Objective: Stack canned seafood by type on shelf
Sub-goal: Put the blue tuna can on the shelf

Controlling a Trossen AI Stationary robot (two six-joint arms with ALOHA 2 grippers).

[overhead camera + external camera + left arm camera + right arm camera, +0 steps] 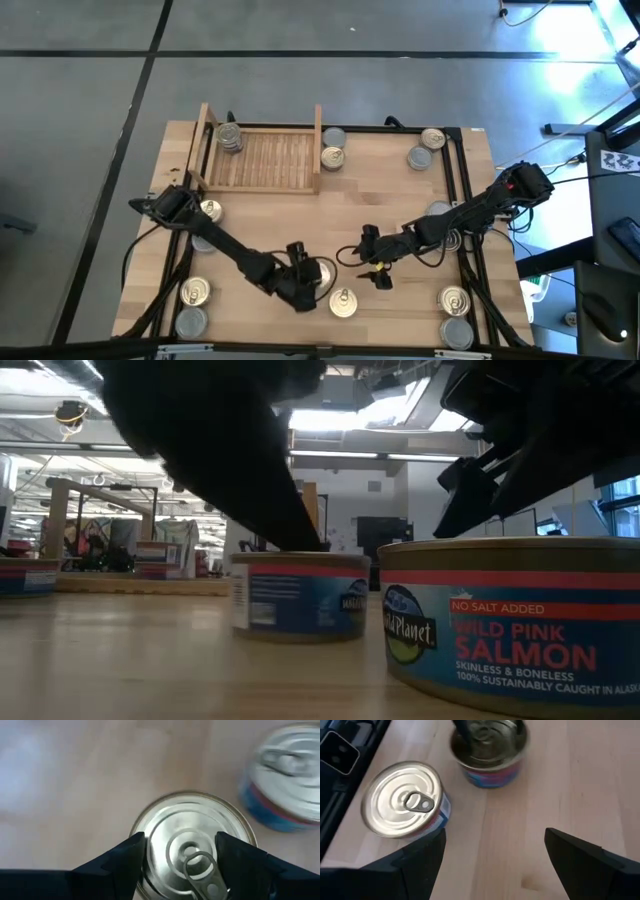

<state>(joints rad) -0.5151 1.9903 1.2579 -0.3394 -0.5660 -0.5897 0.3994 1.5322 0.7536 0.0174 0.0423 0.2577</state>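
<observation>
Over a can (pixel 318 273), low centre of the high view: left gripper (pixel 312 276) has its fingers (pixel 122 857) part open above the pull-tab top, can upright on the surface (pixel 390 200). Left wrist view shows both fingers over the rim of the can (pixel 192 852), with a second can (pixel 285 785) just beside it at upper right of that frame.

Right gripper (pixel 375 258) hovers right of centre, fingers spread wide, holding nothing; bare wood sits between them in the right wrist view (pixel 495 857). Same view has a pull-tab can (pixel 405 800) at left and the can under the left gripper at top.

Shelf (pixel 262 160) sits upper left of the high view, one can (pixel 229 138) in its left corner. Two cans (pixel 333 148) stand just outside its right board, two more (pixel 427 147) at upper right. Others are scattered: two at left edge (pixel 209 210), two at lower left (pixel 193 305), one at bottom centre (pixel 344 303), two at lower right (pixel 455 315).

Low view: salmon can (pixel 510 625) close at right, another can (pixel 300 595) behind it.
</observation>
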